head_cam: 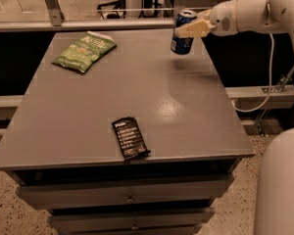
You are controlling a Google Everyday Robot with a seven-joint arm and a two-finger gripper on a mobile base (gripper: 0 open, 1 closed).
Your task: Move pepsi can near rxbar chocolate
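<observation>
One gripper, pepsi can above table

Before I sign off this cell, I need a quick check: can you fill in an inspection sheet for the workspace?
Surface: grey table, flat, with a glossy patch at middle right.
Job's things: can held over the far right corner, tilted, seemingly just off the top; rxbar lies flat near the front edge, far from the can.
Clutter: green chip bag at the far left.
Grippers: tool shut on the can, reaching in from the right.
Cables: white cable hangs right of the table.
Surroundings: drawers under the top; chair legs behind the table.
</observation>
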